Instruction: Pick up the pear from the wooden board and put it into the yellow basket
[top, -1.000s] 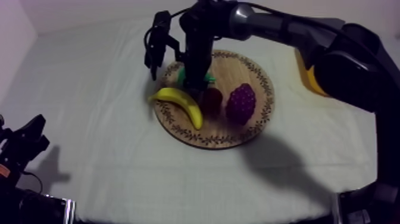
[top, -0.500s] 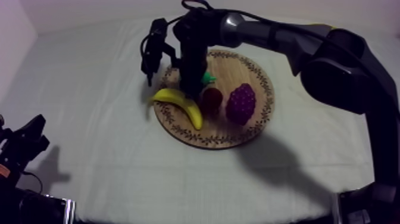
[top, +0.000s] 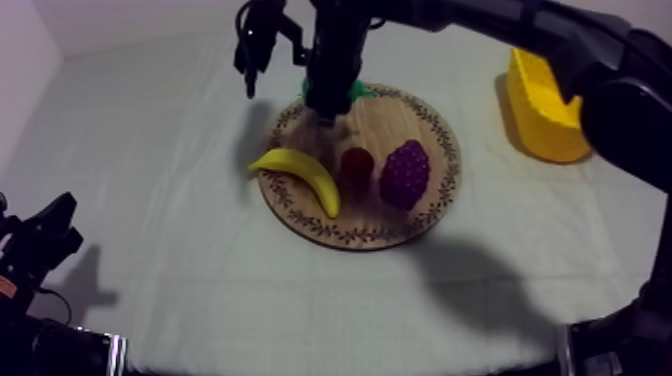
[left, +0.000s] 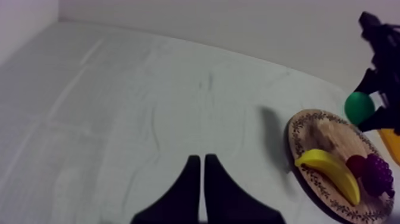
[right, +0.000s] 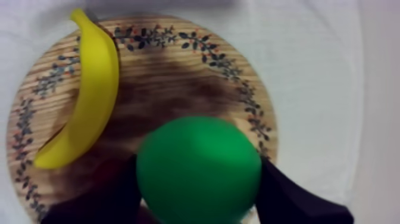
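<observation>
The green pear (right: 199, 170) hangs above the round wooden board (right: 178, 71), held between the black fingers (right: 284, 196) of my right gripper (right: 199, 184), which is shut on it. From above, the right gripper (top: 330, 100) is lifted over the board's (top: 385, 125) far rim, with the pear (top: 357, 91) peeking out beside it. The yellow basket (top: 543, 112) stands at the right of the table, well apart from the pear. My left gripper (left: 200, 179) is shut on nothing, low over the cloth, and rests at the table's left front (top: 45, 238).
A banana (top: 300, 176), a small red fruit (top: 356, 163) and a bunch of grapes (top: 404, 174) lie on the board. In the left wrist view the board (left: 324, 132) with the banana (left: 330, 171) sits far off, the pear (left: 359, 106) above it.
My right gripper has risen from the board with the pear in it. The basket is now partly uncovered. The left arm has not moved.
</observation>
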